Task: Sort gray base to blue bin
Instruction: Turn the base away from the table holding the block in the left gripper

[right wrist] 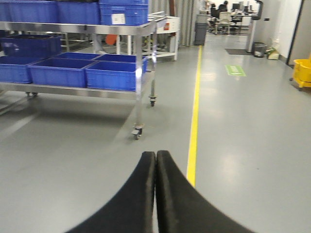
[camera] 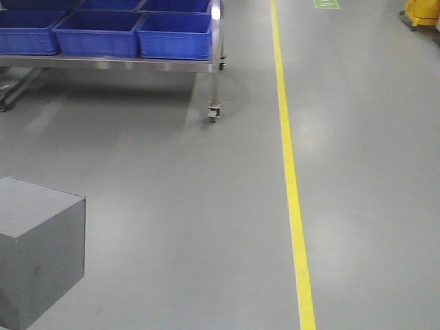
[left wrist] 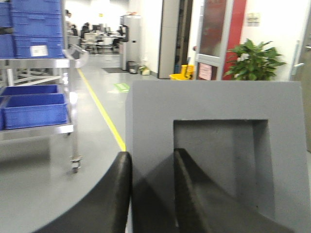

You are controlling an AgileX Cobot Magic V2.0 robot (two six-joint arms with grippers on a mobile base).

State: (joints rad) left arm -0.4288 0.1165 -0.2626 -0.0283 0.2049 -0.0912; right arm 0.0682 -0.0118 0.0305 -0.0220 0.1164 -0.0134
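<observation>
The gray base (left wrist: 214, 107) fills the left wrist view, its square recess facing the camera. My left gripper (left wrist: 151, 154) is shut on the base's left frame wall, with one finger outside it and one inside the recess. In the front view the gray base (camera: 38, 254) is at the lower left, held above the floor. Bright-blue bins (camera: 175, 34) sit on a steel rack at the top left, well ahead of the base; they also show in the right wrist view (right wrist: 114, 75). My right gripper (right wrist: 156, 155) is shut and empty over the floor.
The steel rack stands on a caster wheel (camera: 214, 113). A yellow floor line (camera: 292, 185) runs forward right of centre. A yellow mop bucket (camera: 421, 12) is at the far right. A potted plant (left wrist: 252, 60) and doors lie beyond the base.
</observation>
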